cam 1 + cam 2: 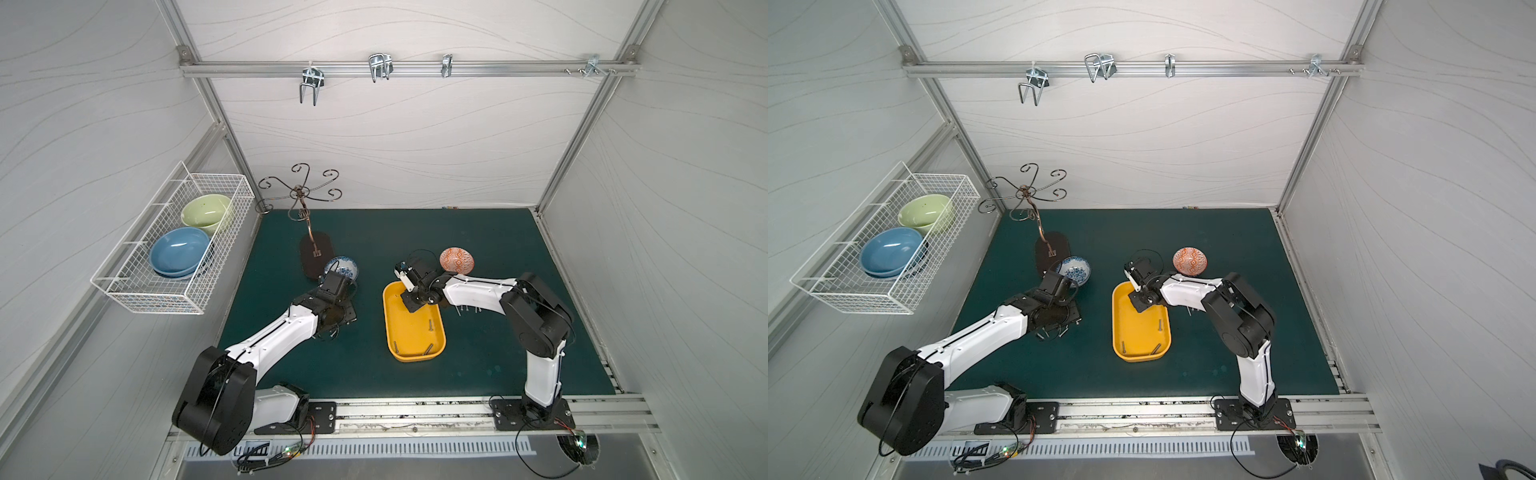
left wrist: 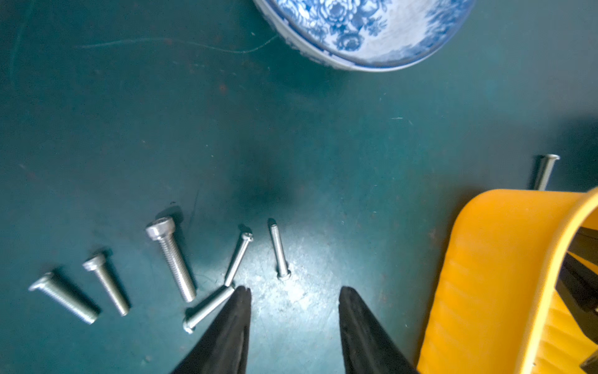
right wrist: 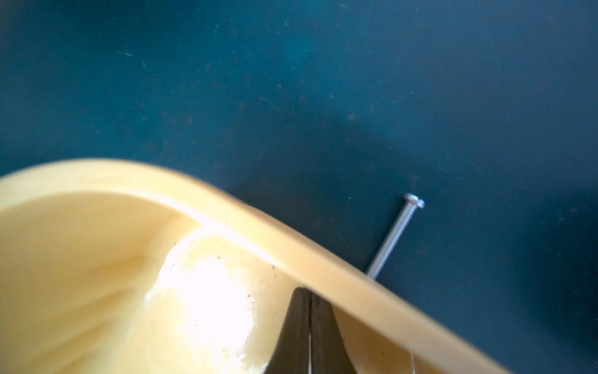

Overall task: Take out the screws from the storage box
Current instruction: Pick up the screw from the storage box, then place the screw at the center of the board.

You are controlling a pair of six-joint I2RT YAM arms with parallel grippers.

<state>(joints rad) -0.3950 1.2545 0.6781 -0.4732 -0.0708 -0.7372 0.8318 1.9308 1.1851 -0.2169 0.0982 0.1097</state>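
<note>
Yellow storage box (image 1: 407,332) — three screws (image 1: 430,324) inside.

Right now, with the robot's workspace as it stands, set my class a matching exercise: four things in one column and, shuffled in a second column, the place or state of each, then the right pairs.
Column one
1. left gripper
2. right gripper
3. plain blue bowl
4. orange patterned bowl

Column two
A. in the white wire basket
B. shut, tips inside the storage box
C. open, beside screws lying on the mat
D. on the mat near the storage box's far end

Pairs: 1-C, 2-B, 3-A, 4-D
</note>
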